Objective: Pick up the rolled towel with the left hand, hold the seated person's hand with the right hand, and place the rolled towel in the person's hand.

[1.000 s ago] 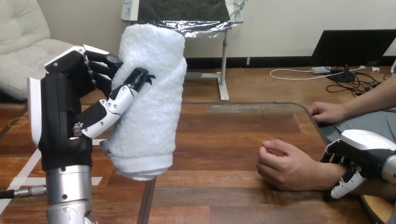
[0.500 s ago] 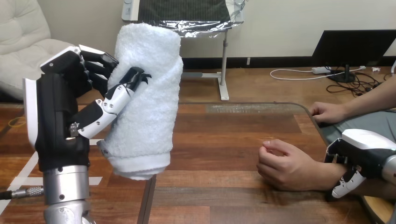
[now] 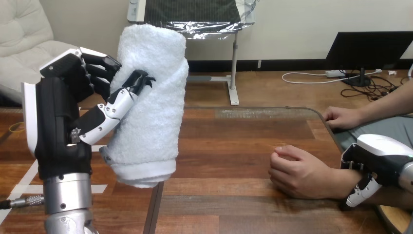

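Slightly leftward of a second before, the left hand (image 3: 58,126) gripped the rolled towel (image 3: 151,107) upright above the table's (image 3: 229,141) near left corner. At the near right edge the right hand (image 3: 380,161) curled round the person's wrist (image 3: 341,186), the person's hand (image 3: 302,173) resting loosely closed on the wood; the person's other hand (image 3: 341,117) lay farther back on that edge
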Motion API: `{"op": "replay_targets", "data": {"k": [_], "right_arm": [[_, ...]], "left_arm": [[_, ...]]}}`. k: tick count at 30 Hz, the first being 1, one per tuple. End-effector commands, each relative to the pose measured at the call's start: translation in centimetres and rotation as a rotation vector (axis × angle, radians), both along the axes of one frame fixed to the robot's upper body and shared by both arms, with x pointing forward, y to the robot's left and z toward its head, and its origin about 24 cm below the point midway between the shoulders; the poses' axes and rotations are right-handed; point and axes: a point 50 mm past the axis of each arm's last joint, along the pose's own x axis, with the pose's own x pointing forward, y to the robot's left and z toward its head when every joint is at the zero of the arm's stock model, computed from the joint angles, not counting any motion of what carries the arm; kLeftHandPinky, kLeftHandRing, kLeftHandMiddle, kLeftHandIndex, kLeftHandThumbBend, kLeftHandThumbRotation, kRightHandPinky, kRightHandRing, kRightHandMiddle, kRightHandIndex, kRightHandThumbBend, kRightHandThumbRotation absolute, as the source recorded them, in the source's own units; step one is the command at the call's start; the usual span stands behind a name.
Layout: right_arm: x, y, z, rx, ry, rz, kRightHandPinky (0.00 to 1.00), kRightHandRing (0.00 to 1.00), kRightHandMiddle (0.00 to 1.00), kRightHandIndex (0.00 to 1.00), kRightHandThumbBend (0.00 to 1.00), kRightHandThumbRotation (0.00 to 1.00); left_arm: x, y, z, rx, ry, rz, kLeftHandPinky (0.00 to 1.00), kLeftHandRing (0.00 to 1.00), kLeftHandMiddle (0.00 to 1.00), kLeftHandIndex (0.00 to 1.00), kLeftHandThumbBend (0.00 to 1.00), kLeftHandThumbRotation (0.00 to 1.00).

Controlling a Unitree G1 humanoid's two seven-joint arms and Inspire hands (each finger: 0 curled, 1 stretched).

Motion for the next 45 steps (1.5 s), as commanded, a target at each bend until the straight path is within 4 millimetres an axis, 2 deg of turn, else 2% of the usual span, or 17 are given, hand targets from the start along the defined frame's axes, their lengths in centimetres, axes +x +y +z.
{"op": "replay_targets", "data": {"k": [1, 23, 32, 45], "right_arm": [[-0.7, 0.1, -1.8, 0.000, 0.071, -0.018, 0.19, 0.25, 0.34, 0.41, 0.90, 0.00], [-0.5, 0.1, -1.0, 0.064, 0.000, -0.031, 0.17, 0.22, 0.29, 0.33, 0.86, 0.01], [-0.2, 0.0, 0.2, 0.116, -0.055, -0.034, 0.19, 0.23, 0.29, 0.32, 0.85, 0.03], [0.4, 0.3, 2.9, 0.182, -0.157, -0.019, 0.23, 0.26, 0.31, 0.32, 0.83, 0.06]], "left_arm": [[0.4, -0.4, 1.4, -0.012, -0.093, -0.018, 0.20, 0.26, 0.32, 0.35, 0.46, 0.00], [0.5, -0.4, 1.2, -0.011, -0.093, -0.014, 0.20, 0.26, 0.32, 0.35, 0.47, 0.00], [0.7, -0.5, 1.0, -0.018, -0.082, -0.016, 0.18, 0.25, 0.32, 0.36, 0.47, 0.00], [1.5, -0.7, 0.6, -0.026, -0.063, -0.035, 0.18, 0.24, 0.31, 0.36, 0.47, 0.00]]}}
